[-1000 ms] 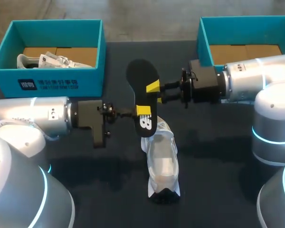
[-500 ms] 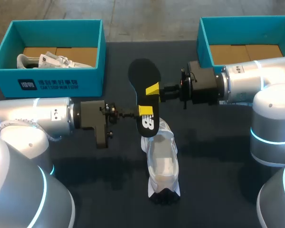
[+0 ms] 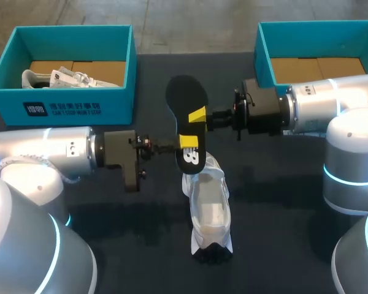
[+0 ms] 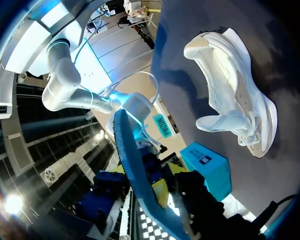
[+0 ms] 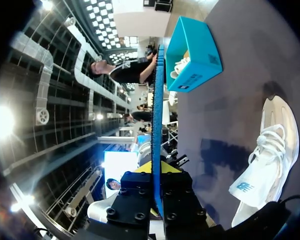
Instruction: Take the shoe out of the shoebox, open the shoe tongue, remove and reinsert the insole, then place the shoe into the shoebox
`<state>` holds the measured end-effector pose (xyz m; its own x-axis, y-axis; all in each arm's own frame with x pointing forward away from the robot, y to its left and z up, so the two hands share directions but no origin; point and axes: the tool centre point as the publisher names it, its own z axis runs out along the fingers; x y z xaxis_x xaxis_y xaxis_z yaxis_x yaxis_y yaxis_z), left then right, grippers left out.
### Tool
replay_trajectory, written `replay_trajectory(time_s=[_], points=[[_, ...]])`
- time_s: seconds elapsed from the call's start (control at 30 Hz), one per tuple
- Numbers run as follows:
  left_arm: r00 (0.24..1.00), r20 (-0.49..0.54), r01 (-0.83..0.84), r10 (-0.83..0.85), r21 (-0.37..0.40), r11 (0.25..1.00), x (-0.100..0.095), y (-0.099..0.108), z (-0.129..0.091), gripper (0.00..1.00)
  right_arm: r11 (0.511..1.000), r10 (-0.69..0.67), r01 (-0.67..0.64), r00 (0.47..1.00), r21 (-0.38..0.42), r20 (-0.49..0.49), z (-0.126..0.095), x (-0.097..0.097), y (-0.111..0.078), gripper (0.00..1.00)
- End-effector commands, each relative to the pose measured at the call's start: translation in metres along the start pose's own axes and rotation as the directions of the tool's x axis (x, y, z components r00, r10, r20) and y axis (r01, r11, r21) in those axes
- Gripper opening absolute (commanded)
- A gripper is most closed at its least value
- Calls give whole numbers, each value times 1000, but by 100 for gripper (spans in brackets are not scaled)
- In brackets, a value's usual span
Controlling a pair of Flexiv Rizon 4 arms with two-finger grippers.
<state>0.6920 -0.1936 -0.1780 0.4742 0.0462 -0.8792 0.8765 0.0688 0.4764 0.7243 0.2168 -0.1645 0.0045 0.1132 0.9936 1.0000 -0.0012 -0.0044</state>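
A black insole [image 3: 185, 104] hangs upright in the air over the middle of the table. My right gripper [image 3: 199, 116] is shut on its middle from the right; in the right wrist view the insole [image 5: 158, 125] runs edge-on out of the closed fingers. My left gripper [image 3: 185, 144] sits at the insole's lower end from the left. In the left wrist view its fingers stand apart, with the insole's blue underside [image 4: 135, 170] between them. The white shoe [image 3: 208, 208] lies on the table just below the insole, and shows in both wrist views [image 4: 235, 95] [image 5: 270, 155].
A teal shoebox [image 3: 80, 107] at the back left holds a second white shoe [image 3: 61, 78]. Another teal shoebox [image 3: 260, 52] stands at the back right, showing only its cardboard floor behind my right arm.
My right gripper has shut on the insole, its fingers having stood apart a second ago. My left gripper's fingers have loosened. The insole has shifted slightly right.
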Motion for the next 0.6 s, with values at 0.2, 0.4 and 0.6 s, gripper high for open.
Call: replay_trajectory(time_s=[0.2, 0.4, 0.6], points=[[1000, -12, 9, -9, -29, 1000, -21, -2, -40, 100, 1000, -3, 3, 1000, -2, -9, -5, -5, 0, 0], [1000, -25, 15, -16, -34, 999, -26, 3, -63, 100, 1000, 2, -2, 1000, -4, -12, -8, -11, -2, 0], [998, -58, 36, -38, -25, 999, -24, 5, -79, 100, 1000, 9, -9, 1000, -5, -15, -9, -17, -6, 0]])
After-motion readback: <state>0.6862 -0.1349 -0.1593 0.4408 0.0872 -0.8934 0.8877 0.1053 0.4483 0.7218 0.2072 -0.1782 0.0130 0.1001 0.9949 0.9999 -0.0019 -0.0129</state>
